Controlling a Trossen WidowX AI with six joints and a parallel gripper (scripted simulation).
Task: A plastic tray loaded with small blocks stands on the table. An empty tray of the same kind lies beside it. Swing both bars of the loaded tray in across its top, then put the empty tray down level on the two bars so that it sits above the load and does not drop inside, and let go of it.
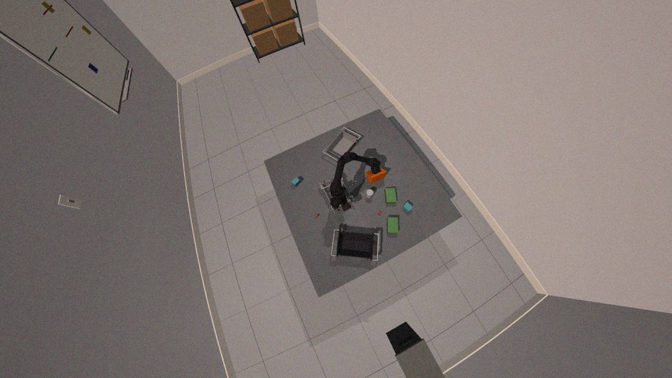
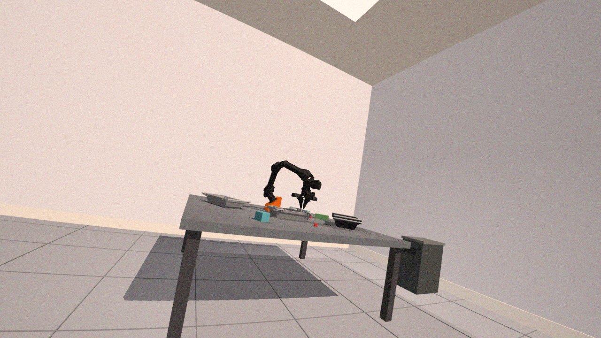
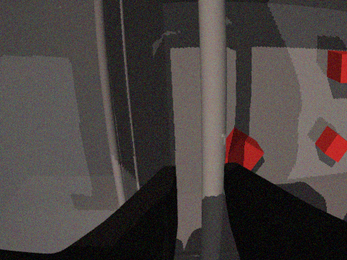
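The loaded grey tray (image 1: pixel 327 197) (image 2: pixel 292 215) stands mid-table, mostly covered by the arm in the top view. Red blocks (image 3: pixel 243 149) (image 3: pixel 330 144) lie on its floor. My gripper (image 2: pixel 303 208) (image 3: pixel 199 176) points down at the tray's end nearer the black tray. Its fingers are slightly apart, with the wire bar (image 3: pixel 212 108) loosely between them, inward of the end rim (image 3: pixel 105 90). The far end's bar looks swung out, but is small and partly hidden. A grey empty tray (image 1: pixel 325 149) (image 2: pixel 224 202) lies at the table's far side in the top view.
A black tray (image 1: pixel 338 244) (image 2: pixel 345 221) with outward bars stands nearby. The arm's orange base (image 1: pixel 376 176) (image 2: pixel 273 204), a white cylinder (image 1: pixel 369 192), green blocks (image 1: pixel 390 195) (image 1: pixel 392 224), teal cubes (image 1: pixel 295 181) (image 1: pixel 407 206) and loose red cubes (image 1: pixel 317 216) (image 1: pixel 379 212) are on the table.
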